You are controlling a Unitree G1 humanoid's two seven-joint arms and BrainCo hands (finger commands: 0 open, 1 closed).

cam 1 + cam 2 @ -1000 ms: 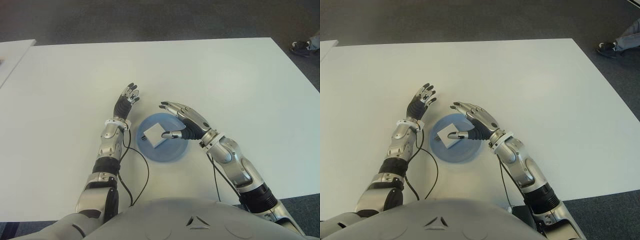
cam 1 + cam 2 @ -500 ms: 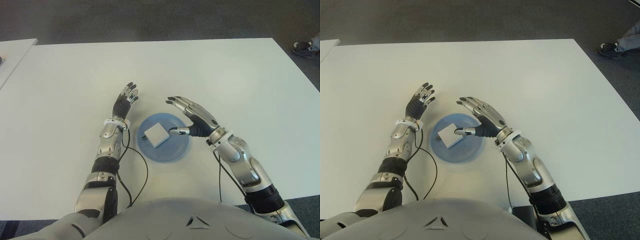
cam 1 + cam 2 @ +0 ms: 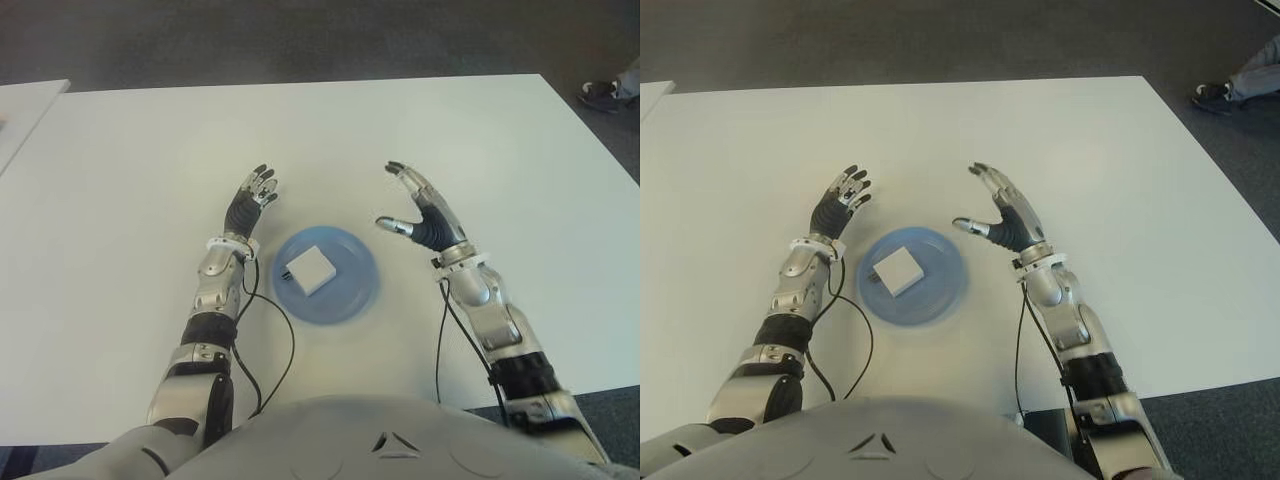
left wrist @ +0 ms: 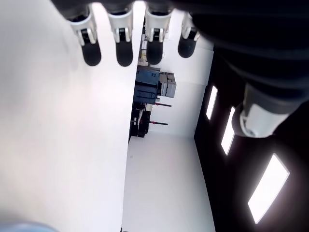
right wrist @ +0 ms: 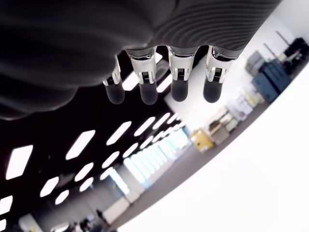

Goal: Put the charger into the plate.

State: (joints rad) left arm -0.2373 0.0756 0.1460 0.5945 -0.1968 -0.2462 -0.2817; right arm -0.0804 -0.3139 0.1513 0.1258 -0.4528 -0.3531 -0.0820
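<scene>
The white charger [image 3: 309, 270] lies inside the blue plate [image 3: 352, 294], just below the frame's centre on the white table [image 3: 120, 180]. The right hand [image 3: 420, 208] is right of the plate, fingers spread, holding nothing. The left hand [image 3: 250, 202], also spread and empty, is at the plate's upper left.

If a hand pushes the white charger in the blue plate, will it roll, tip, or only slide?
The charger looks like a flat, squarish block lying on its broad face, so it will probably slide and not roll or tip. The blue plate seems smooth, with a raised rim that may stop it. It looks rigid.
</scene>
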